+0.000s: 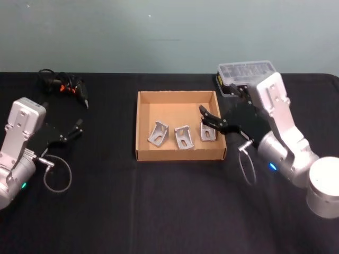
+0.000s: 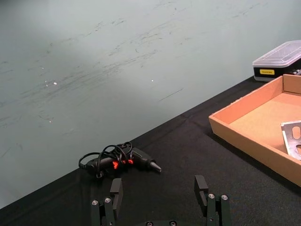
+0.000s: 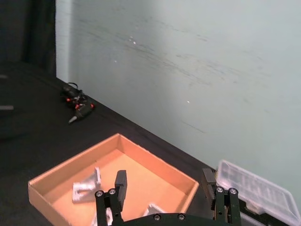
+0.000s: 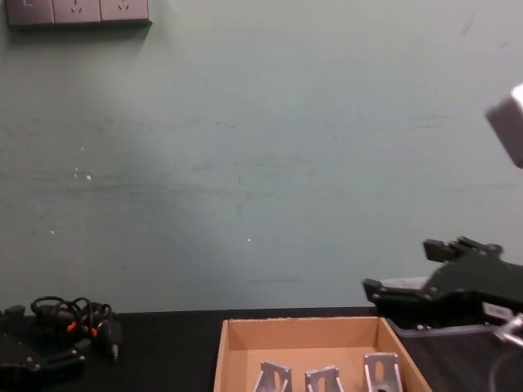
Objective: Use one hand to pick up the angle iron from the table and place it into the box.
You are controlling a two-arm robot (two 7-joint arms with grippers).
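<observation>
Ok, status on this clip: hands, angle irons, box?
Right hand open, empty, above the box's right side. Left hand open, parked on the table's left. Three angle irons lying inside the box. Nothing blocking.

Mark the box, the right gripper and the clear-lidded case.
box (image 1: 177,154): head view, near wall.
right gripper (image 1: 212,119): head view, between its open fingertips.
clear-lidded case (image 1: 248,70): head view, lid top.

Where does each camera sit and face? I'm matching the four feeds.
Head: above, looking down at the box, both arms.
Chest: low, facing the wall; right gripper over the box.
Left wrist: behind the open left gripper, toward the cables.
Right wrist: behind the open right gripper, over the box.
All share the box.
</observation>
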